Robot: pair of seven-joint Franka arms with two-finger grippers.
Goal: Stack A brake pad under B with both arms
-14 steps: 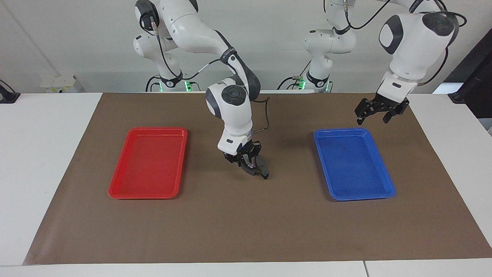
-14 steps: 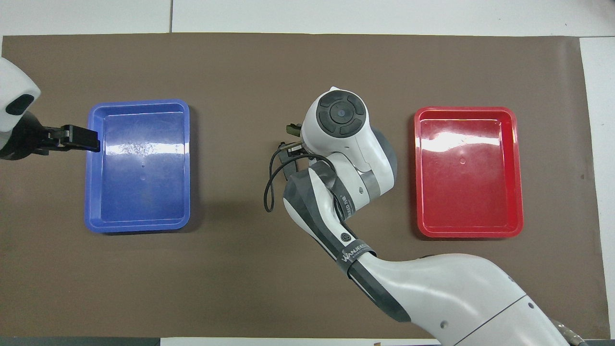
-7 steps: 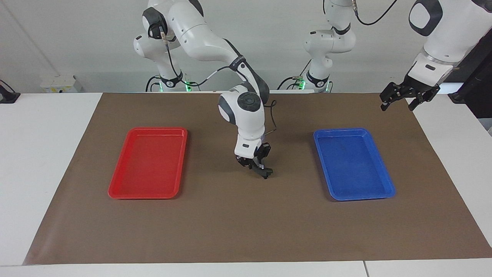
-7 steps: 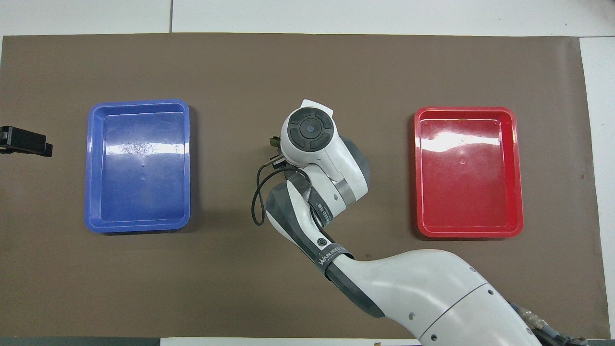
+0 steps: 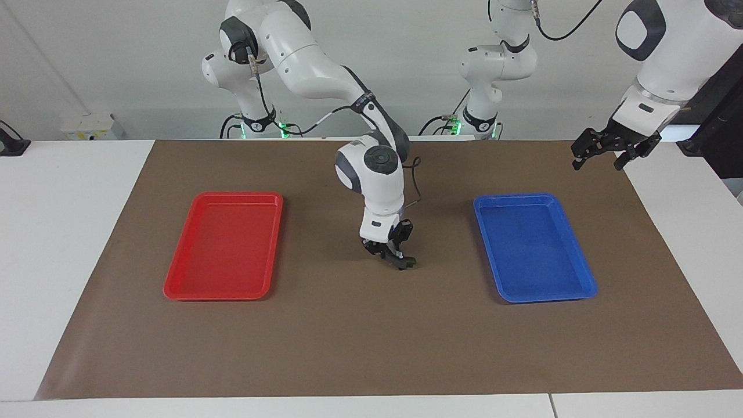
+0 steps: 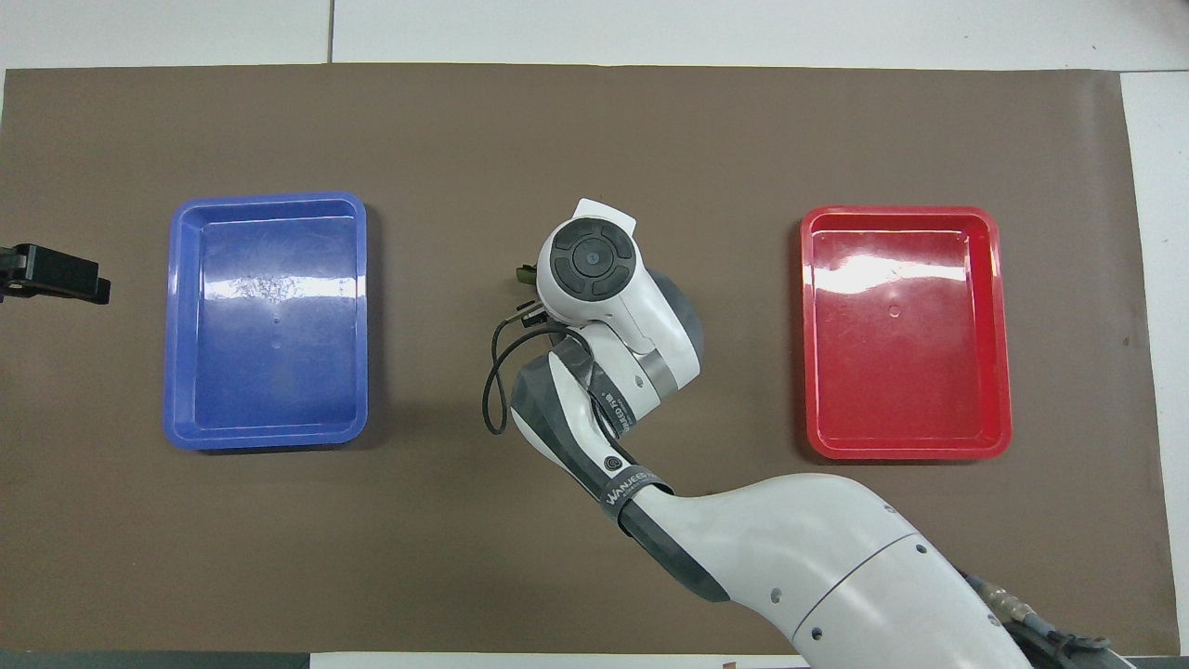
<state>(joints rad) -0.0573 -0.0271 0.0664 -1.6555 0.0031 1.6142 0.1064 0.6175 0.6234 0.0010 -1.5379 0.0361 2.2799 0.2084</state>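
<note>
The white worktop (image 5: 69, 244) is covered by a big brown mat (image 5: 371, 337). Two trays sit on the mat, well apart. The red tray (image 5: 223, 247) is toward the right arm's end. The blue tray (image 5: 534, 247) is toward the left arm's end. Both trays have nothing in them.

The right arm (image 5: 325, 75) bends down over the middle of the mat, between the two trays. The right gripper (image 5: 400, 261) is low, just above the mat or touching it. Its jaws are closed on a small dark thing that sticks out at the tip. This looks like the A brake pad (image 5: 406, 263). It sits right between the jaws, down at the mat. In the overhead view the arm covers almost all of it, and only a small greenish bit (image 6: 526, 274) peeks out beside the wrist.

The left arm (image 5: 662, 52) is up in the air, away from the trays. The left gripper (image 5: 599, 158) hangs over the edge of the mat near the blue tray. Its jaws are wide open and hold nothing.
</note>
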